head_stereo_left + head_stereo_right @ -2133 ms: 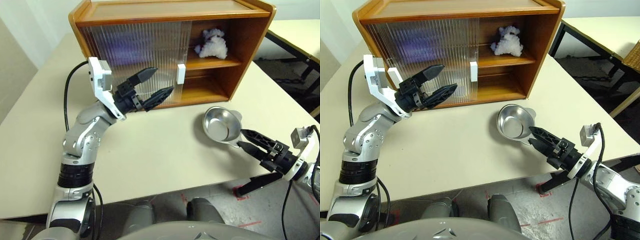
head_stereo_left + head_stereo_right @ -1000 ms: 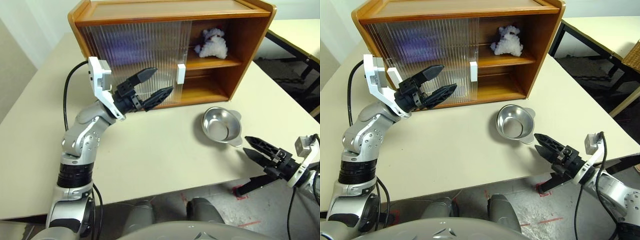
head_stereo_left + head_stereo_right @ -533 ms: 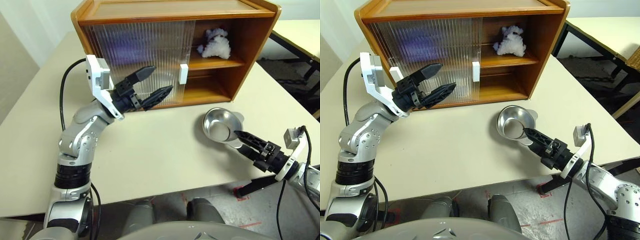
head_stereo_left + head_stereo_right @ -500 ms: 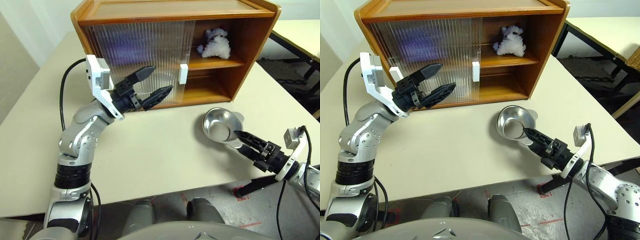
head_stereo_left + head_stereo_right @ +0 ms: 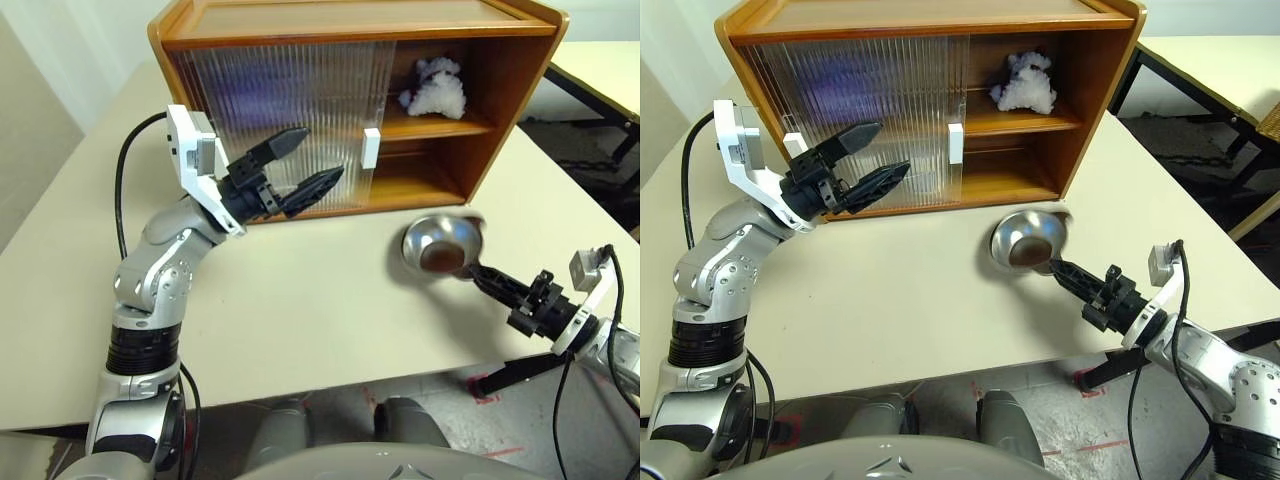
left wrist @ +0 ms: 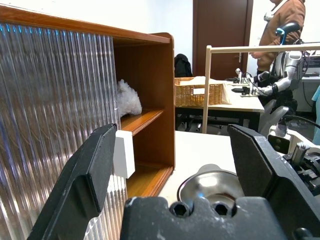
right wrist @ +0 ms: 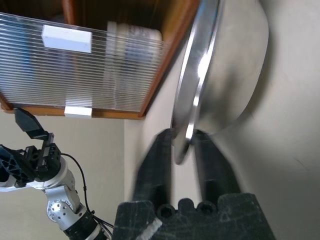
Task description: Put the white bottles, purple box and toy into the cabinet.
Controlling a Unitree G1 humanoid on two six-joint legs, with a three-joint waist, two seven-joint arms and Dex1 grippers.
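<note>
the right gripper (image 5: 1058, 268) is clamped on the near rim of the metal bowl (image 5: 1028, 240), one black finger inside the rim and one outside, as the right wrist view shows, and the bowl is held roughly upright so its hollow faces up. the bowl sits over the cream table (image 5: 900, 300) just in front of the open right half of the cabinet (image 5: 930, 20). the left gripper (image 5: 300, 165) hangs above the table with its two fingers spread wide and nothing between them, pointing toward the ribbed sliding door (image 5: 280, 110) and close to its white handle (image 5: 371, 148). behind it the door covers the left part of the cabinet; the right part stands open. the toy (image 5: 433, 90), white and fluffy, sits on the upper shelf in that open part, near the right wall. a purple blur shows through the ribbed door high on the left, too vague to name. the right wrist view shows a white bottle (image 7: 134, 36) with a pale label behind the ribbed door. in the left wrist view a person (image 6: 280, 20) in a brown jacket stands far back by another table with a wicker basket (image 6: 197, 92).
</note>
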